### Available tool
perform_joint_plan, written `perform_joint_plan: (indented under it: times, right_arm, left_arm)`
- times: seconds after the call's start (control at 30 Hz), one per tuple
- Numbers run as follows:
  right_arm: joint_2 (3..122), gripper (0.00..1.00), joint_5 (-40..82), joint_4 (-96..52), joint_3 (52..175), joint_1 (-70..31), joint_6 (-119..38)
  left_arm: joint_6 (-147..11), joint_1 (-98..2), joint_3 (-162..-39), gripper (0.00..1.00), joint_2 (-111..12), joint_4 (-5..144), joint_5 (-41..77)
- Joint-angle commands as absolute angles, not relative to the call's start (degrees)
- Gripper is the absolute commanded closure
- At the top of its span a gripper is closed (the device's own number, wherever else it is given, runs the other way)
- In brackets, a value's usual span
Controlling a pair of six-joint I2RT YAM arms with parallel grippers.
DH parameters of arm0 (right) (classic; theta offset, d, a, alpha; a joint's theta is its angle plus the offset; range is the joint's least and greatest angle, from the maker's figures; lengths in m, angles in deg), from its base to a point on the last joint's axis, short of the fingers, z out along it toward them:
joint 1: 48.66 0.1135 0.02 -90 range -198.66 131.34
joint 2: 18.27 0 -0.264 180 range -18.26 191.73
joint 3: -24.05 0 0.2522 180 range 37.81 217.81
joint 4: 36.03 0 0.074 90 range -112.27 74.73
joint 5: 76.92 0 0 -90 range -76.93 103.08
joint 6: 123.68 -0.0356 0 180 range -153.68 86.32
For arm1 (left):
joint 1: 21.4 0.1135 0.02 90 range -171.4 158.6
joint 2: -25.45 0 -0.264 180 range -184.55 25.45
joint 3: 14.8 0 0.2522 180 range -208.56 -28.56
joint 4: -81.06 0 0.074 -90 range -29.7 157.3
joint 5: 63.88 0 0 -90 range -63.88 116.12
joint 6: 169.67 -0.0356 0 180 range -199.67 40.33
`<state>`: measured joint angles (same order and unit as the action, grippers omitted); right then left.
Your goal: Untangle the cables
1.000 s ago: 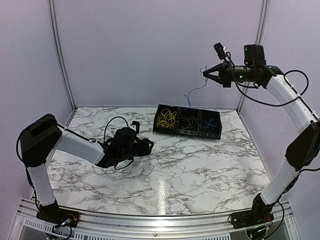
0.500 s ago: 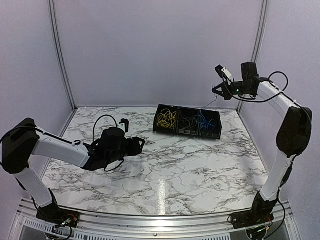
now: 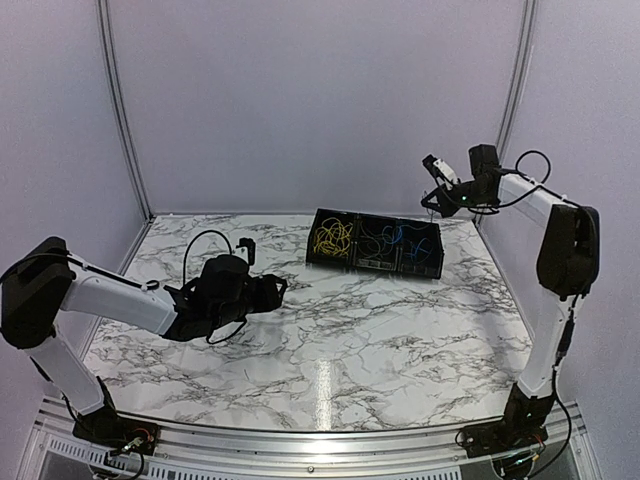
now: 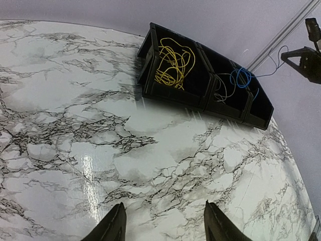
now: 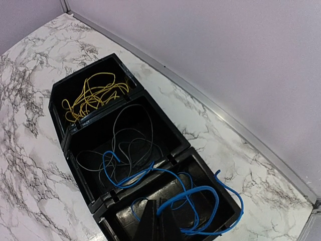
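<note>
A black three-compartment tray [image 3: 372,266] stands at the back of the marble table. The yellow cable [image 3: 332,238] lies coiled in its left bin and a thin dark grey cable [image 5: 131,143] in the middle bin. My right gripper [image 5: 158,221] hovers above the right bin, shut on the blue cable [image 5: 210,191]. That cable loops through the right bin, over the divider into the middle bin and over the tray's outer edge. My left gripper [image 4: 165,228] is open and empty, low over the table left of the tray [image 4: 170,95].
The enclosure's back wall and corner post [image 3: 510,100] stand close behind my right gripper [image 3: 432,203]. My left arm [image 3: 130,300] stretches across the table's left side. Bare marble [image 3: 400,330] lies in front of the tray.
My right gripper has come down and back from high above the tray to just over its right bin, and the blue cable has settled into the tray. My left gripper drew back slightly left.
</note>
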<state>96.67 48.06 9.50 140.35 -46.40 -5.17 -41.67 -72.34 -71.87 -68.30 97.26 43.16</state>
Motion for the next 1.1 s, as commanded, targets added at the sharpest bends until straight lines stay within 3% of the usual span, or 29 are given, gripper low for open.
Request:
perform_joint_plan:
  times: [0.0, 0.53, 1.07]
  right_arm:
    - [92.3, 1.00, 50.6, 6.8, 146.2, -46.6, -7.5]
    - [90.6, 1.00, 48.4, 4.7, 143.3, -46.6, -7.8]
    - [100.9, 1.00, 46.6, 9.6, 137.3, -46.6, -5.1]
  left_arm:
    - [-41.2, -72.5, -71.5, 0.44, -67.3, 95.6, 44.1]
    - [-41.5, -72.6, -72.9, 0.44, -68.8, 95.3, 43.0]
    - [-39.9, -72.9, -71.0, 0.44, -67.2, 94.9, 44.1]
